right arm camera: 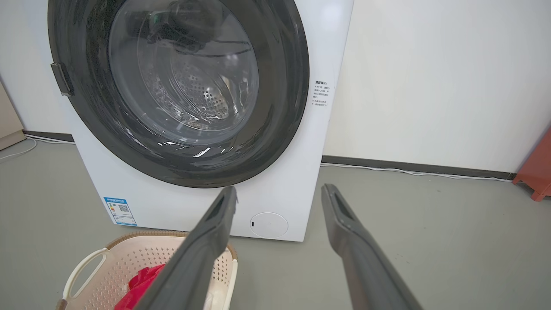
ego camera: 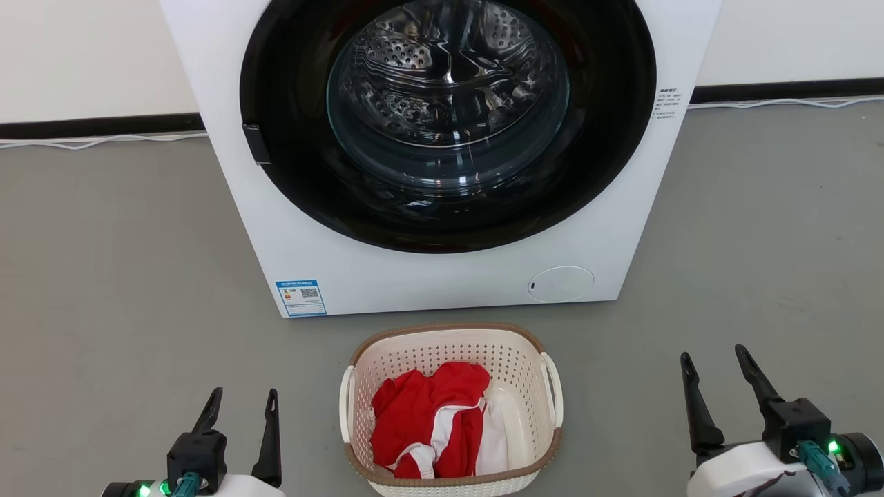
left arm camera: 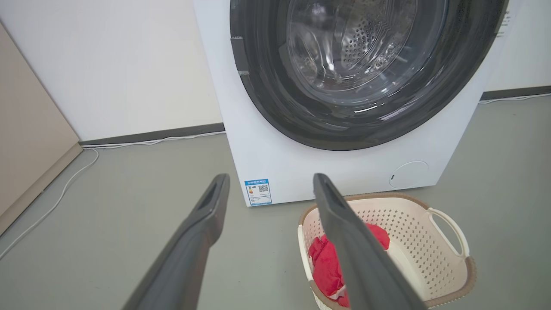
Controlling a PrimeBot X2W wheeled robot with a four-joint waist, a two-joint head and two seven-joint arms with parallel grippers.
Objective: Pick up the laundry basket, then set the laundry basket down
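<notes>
Fingers apart on both arms, nothing between them. Left fingers (ego camera: 268,442) sit at near left and right fingers (ego camera: 697,407) at near right. Both point far toward the washer (ego camera: 442,276), over bare grey floor (ego camera: 103,276). The right pair tilts left and sits higher in the head view. Pale wrist housings with green lights are cut off at the near edge.

Basket (ego camera: 428,355) stands upright on the floor between the two pairs, well apart from each, just near of the washer front. It is cream plastic, a rounded rectangle with walls perforated in small holes, a brown woven-look rim and white loop handles (ego camera: 345,404) left and right. Its near rim is visible in the head view. Inside lies crumpled red cloth (ego camera: 428,414) with white trim, in soft folds; can't tell what garment.

Washer is a glossy white box with a big dark door ring, domed glass and a perforated steel drum behind it. Its top is cropped. A blue label (ego camera: 301,297) sits on the lower left of the front, text too small to read. A round flap (ego camera: 560,284) sits lower right.

In each wrist view one finger covers part of the basket. A white cable (ego camera: 103,141) runs along the dark baseboard. A red-brown object (right arm camera: 538,172) at far right is cut off and unidentifiable.
</notes>
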